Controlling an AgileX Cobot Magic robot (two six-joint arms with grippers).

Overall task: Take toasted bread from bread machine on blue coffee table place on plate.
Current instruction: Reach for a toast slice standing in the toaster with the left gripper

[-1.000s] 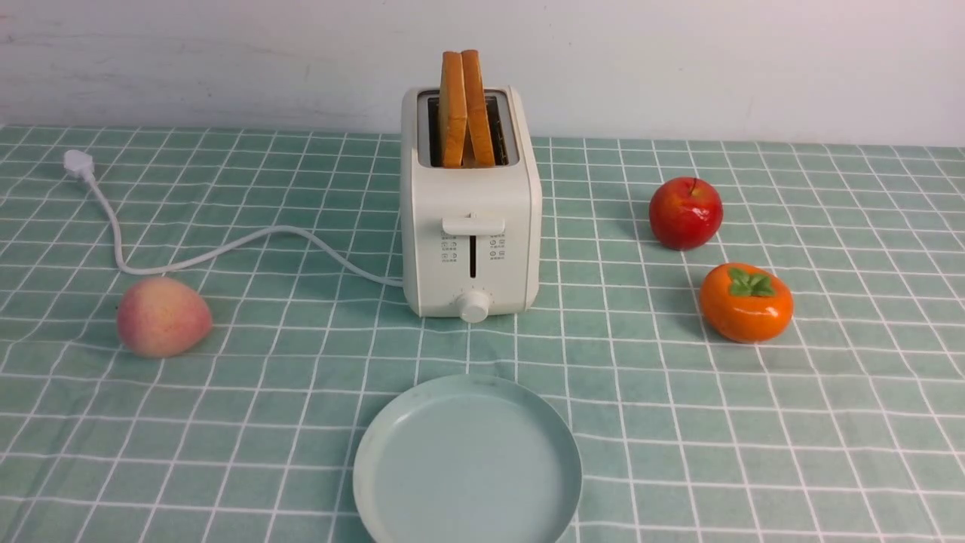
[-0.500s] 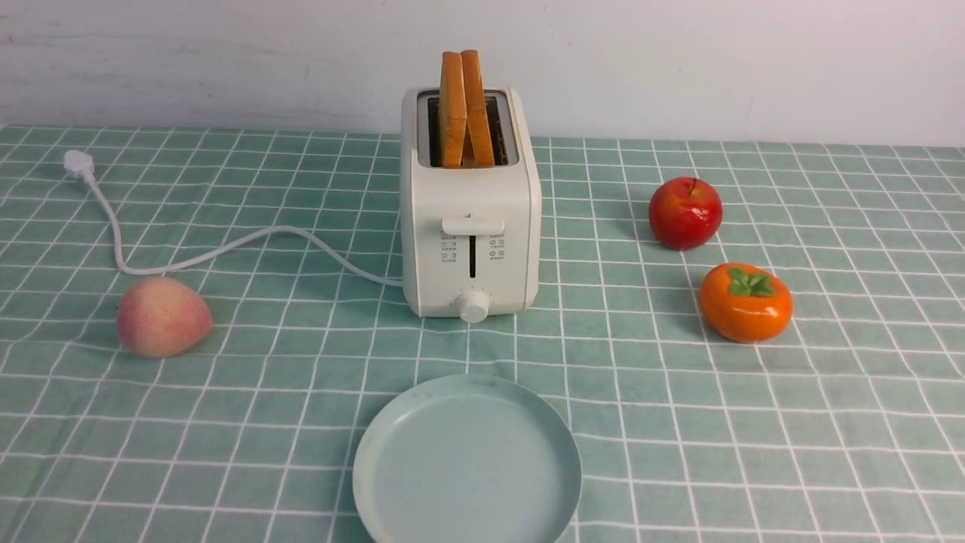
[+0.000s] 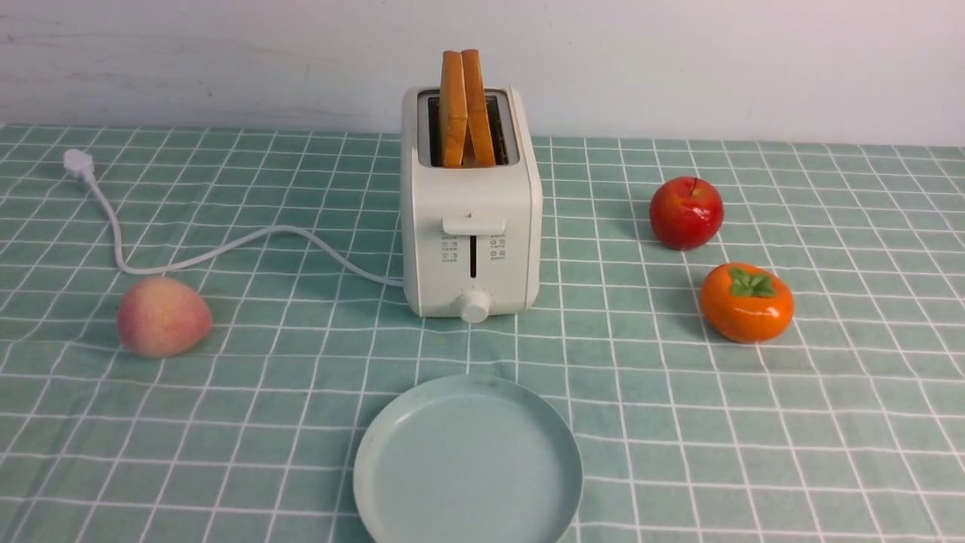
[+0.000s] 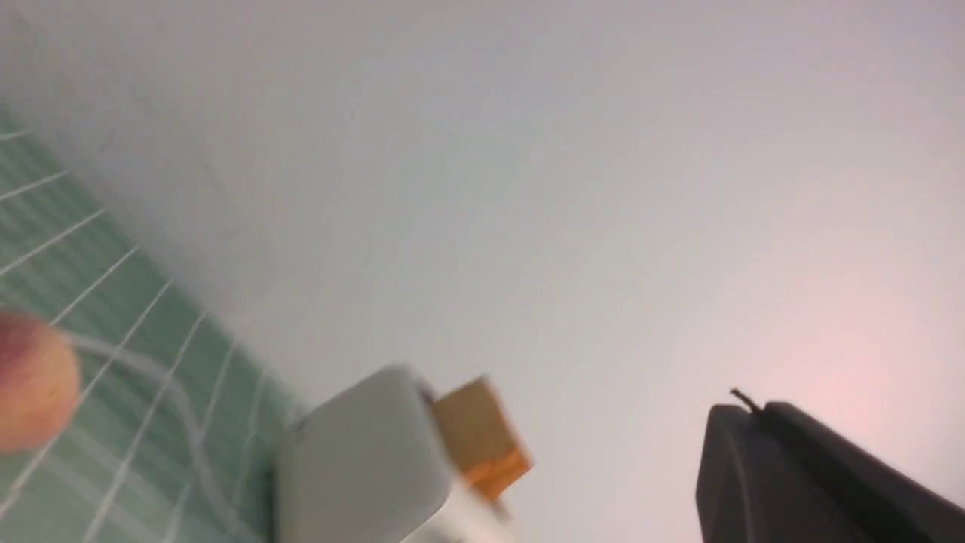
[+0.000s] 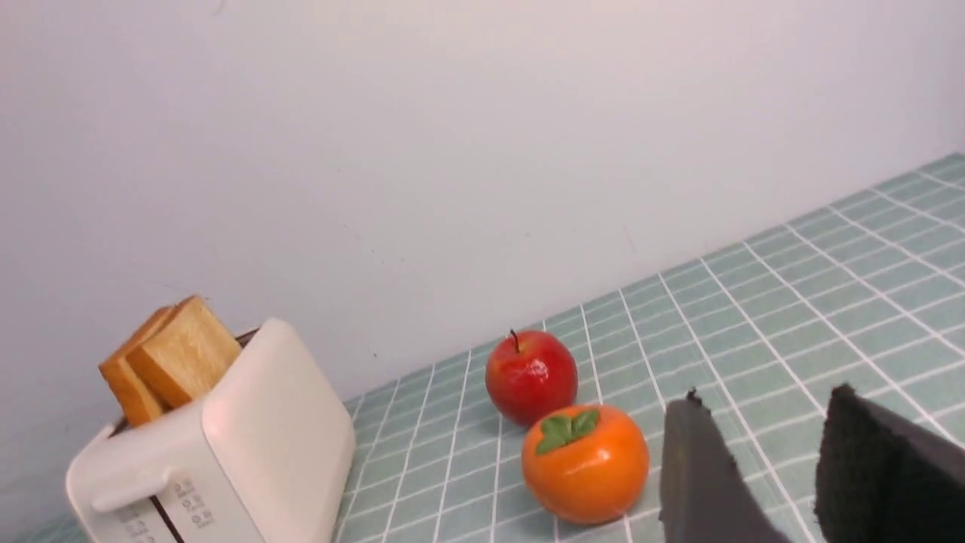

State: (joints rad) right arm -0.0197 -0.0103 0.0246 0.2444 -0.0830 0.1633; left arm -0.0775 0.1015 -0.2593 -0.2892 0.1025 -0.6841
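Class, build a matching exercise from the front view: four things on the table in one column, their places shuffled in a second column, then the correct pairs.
Things
1. toasted bread
2. plate
3. apple
4. peach

Places
A. left of the bread machine, near its cord
B. standing upright in the bread machine's slots
C. right of the bread machine, behind the persimmon
D. in front of the bread machine, nearest the camera

Pairs: 1-B, 2-D, 3-C, 4-A

Bread machine point(image 3: 471, 226) common to all three views
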